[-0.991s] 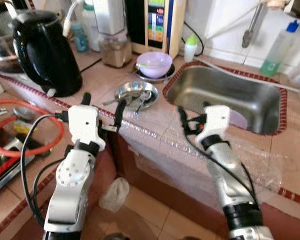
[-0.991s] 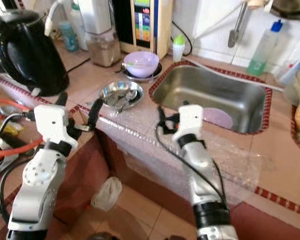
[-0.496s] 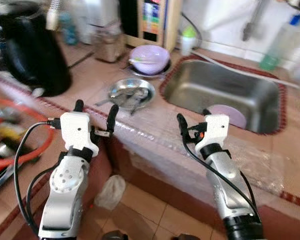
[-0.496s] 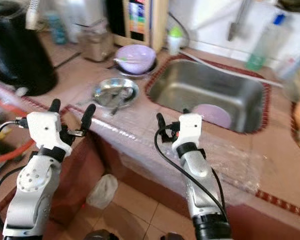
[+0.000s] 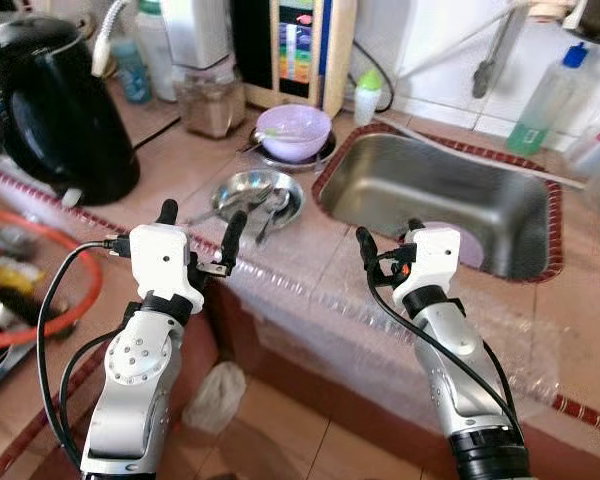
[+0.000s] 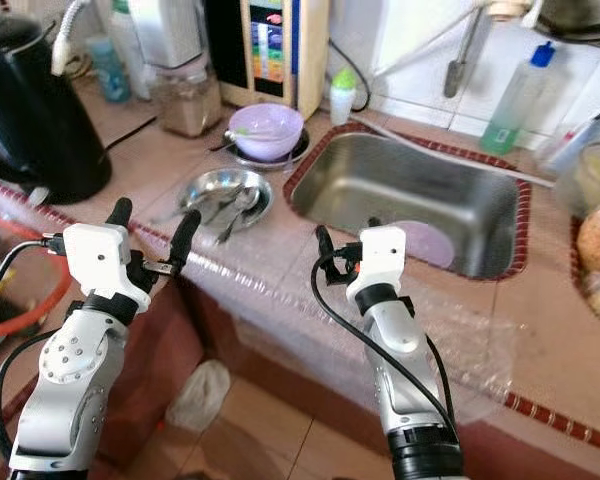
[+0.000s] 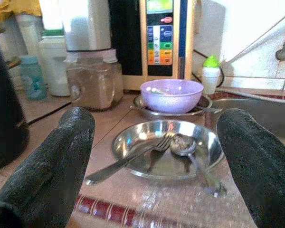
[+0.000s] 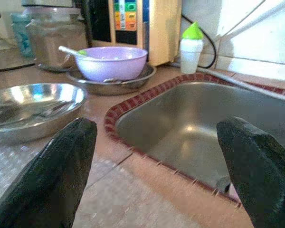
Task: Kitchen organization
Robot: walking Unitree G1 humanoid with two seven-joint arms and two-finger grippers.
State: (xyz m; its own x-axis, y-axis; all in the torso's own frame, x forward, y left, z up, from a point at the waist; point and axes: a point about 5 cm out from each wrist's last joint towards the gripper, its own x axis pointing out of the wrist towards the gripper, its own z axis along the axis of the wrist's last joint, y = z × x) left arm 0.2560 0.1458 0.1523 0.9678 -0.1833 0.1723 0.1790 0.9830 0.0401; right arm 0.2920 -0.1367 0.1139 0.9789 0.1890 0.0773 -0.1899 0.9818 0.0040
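The left gripper (image 5: 198,226) is held in front of the counter (image 5: 310,255), its two fingers spread apart and holding nothing. It points toward a steel plate (image 5: 255,192) that lies on the counter between the black kettle (image 5: 50,100) and the sink (image 5: 440,200). In the plate lie a fork (image 7: 128,159) and a spoon (image 7: 187,152). Behind the plate stands a purple bowl (image 5: 293,130) on another steel dish, and a jar (image 5: 208,100) stands beside it. The right gripper (image 5: 388,240) hovers over the front edge of the counter just beside the sink, with its fingers also spread wide and empty. A purple plate (image 6: 420,243) lies inside the sink. A green bottle (image 5: 550,100) stands behind the sink near the wall.
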